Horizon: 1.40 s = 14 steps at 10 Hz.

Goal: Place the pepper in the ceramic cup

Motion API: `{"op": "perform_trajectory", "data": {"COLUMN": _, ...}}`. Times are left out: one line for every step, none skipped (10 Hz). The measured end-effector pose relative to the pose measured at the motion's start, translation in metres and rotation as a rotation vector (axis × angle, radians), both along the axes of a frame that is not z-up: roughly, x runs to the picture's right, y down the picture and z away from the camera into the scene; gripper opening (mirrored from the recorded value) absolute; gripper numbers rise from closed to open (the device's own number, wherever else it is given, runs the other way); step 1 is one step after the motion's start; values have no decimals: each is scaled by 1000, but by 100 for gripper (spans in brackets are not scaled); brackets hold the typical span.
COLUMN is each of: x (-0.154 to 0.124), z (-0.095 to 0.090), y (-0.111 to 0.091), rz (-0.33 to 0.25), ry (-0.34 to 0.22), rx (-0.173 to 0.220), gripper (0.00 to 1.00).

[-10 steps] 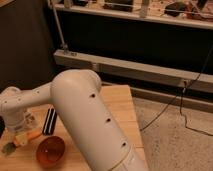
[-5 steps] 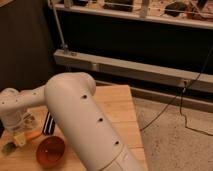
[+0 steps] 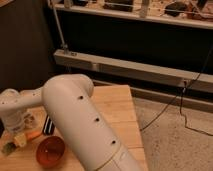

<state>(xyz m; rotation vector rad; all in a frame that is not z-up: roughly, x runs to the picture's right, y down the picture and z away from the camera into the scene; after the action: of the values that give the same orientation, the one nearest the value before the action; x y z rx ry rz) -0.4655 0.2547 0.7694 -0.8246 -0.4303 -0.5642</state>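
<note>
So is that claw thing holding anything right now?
Gripper: down at the left side of the table, by the pepper; open or closed cannot be told.

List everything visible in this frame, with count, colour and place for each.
pepper: one, orange, lying on the table's left part.
bowl: one, orange, near the table's front edge, just right of the pepper.
black bar: one, black, on the table between pepper and arm.
ceramic cup: none visible; the arm may hide it.
table: one, light wood, lower left.
beam: one, grey, behind the table.
cable: one, black, on the floor at right.
arm: one, white, from bottom centre toward the left.
end effector: one, pale, far left, low at the pepper.
</note>
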Motion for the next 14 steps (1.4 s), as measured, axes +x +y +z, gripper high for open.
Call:
{"op": "perform_trajectory", "data": {"x": 0, "z": 1, "y": 2, "rz": -9, "ry": -1, "rx": -6, "gripper": 63}}
{"op": "perform_trajectory", "data": {"x": -1, "z": 1, "y": 4, "rz": -14, "ry": -4, "rx": -13, "gripper": 58}}
{"op": "perform_trajectory", "data": {"x": -1, "z": 2, "y": 6, "rz": -21, "ry": -7, "rx": -21, "gripper": 48}}
{"op": "perform_trajectory", "data": {"x": -2, "z": 2, "y": 8, "rz": -27, "ry": -10, "rx": -27, "gripper": 38}}
{"op": "perform_trajectory", "data": {"x": -2, "z": 2, "y": 9, "rz": -33, "ry": -12, "rx": -33, "gripper": 28}}
{"op": "perform_trajectory", "data": {"x": -2, "z": 2, "y": 9, "rz": -40, "ry": -14, "rx": -35, "gripper": 18}}
{"op": "perform_trajectory", "data": {"x": -3, "z": 2, "y": 10, "rz": -48, "ry": -15, "rx": -37, "gripper": 8}}
{"op": "perform_trajectory", "data": {"x": -5, "z": 0, "y": 8, "rz": -53, "ry": -14, "rx": -39, "gripper": 1}}
{"op": "perform_trajectory", "data": {"x": -6, "z": -1, "y": 6, "rz": -51, "ry": -13, "rx": -41, "gripper": 0}}
{"op": "perform_trajectory", "data": {"x": -14, "z": -8, "y": -7, "rz": -29, "ry": -20, "rx": -38, "gripper": 0}}
{"op": "perform_trajectory", "data": {"x": -24, "z": -20, "y": -27, "rz": 23, "ry": -26, "rx": -39, "gripper": 0}}
{"op": "perform_trajectory", "data": {"x": -37, "z": -37, "y": -53, "rz": 83, "ry": -51, "rx": -30, "gripper": 0}}
{"op": "perform_trajectory", "data": {"x": -49, "z": -57, "y": -82, "rz": 144, "ry": -88, "rx": -14, "gripper": 0}}
{"op": "perform_trajectory", "data": {"x": -58, "z": -80, "y": -111, "rz": 208, "ry": -130, "rx": -1, "gripper": 0}}
